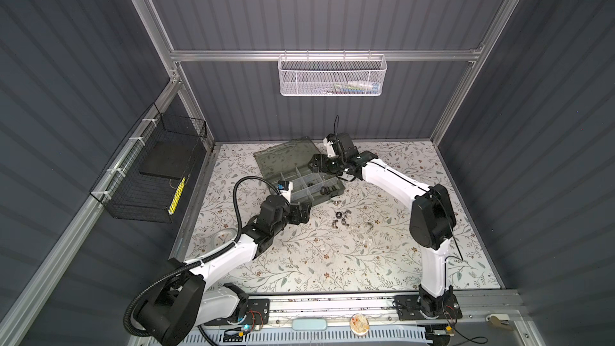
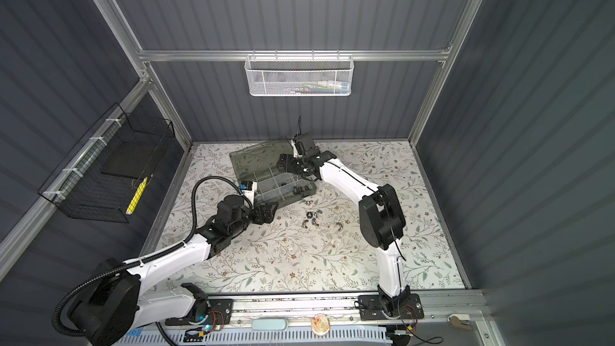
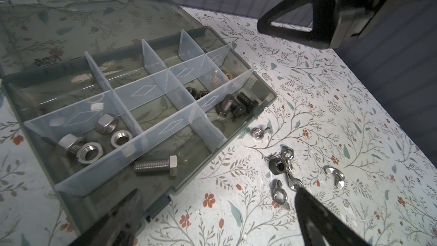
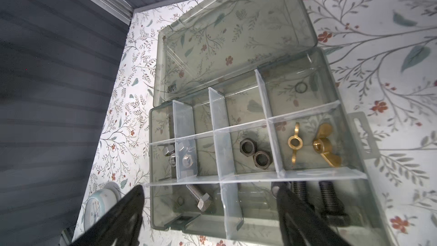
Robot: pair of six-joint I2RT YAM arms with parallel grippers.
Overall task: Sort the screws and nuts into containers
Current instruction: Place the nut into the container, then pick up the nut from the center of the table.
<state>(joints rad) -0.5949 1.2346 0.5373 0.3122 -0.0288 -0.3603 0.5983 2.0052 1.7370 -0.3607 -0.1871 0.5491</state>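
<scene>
1. Disc (image 1: 223,237), round, white, 1 pc, at 8 o'clock of table (image 1: 332,261) centre, nearest the robot base.
2. Loose nuts (image 3: 277,165) near table centre, 6 pcs. 4 are bunched: 3 silver wing nuts (image 3: 280,194) and 1 dark hex; 1 more silver wing nut lies apart at 3 o'clock of them. 1 small silver pc, kind unclear, lies alone just off the case's 5 o'clock corner.
3. L gripper (image 3: 217,190) at 9 o'clock of that bunch, just off the case's near edge. Jaws wide apart, nothing between them.
4. Organizer case (image 3: 201,173) at 11 o'clock of table centre, open, w/ containers (image 3: 165,126) split by pale dividers. Near row: 1 silver screw (image 3: 156,164) alone in one container. At the 3 o'clock end are 3 screws (image 3: 244,98): 2 black, 1 grey.
5. Mid row, from 9 o'clock end to 3 o'clock end: 3 silver hex nuts + 1 silver threaded hex pc (image 3: 71,143), then 2 dark hex nuts (image 4: 247,146), then 2 brass wing nuts (image 4: 294,141).
6. R gripper (image 4: 210,186) hovers over the tray, jaws spread wide, empty. In the wrist view 1 fingertip (image 4: 290,199) partly hides the dark screws.
7. Lid (image 1: 283,158), smoky, see-through, lies back flat at 11 o'clock of the tray.
8. Baskets, 2: black wire basket (image 1: 149,174) on the 9 o'clock wall, white mesh basket (image 1: 329,78) on the 12 o'clock wall.
</scene>
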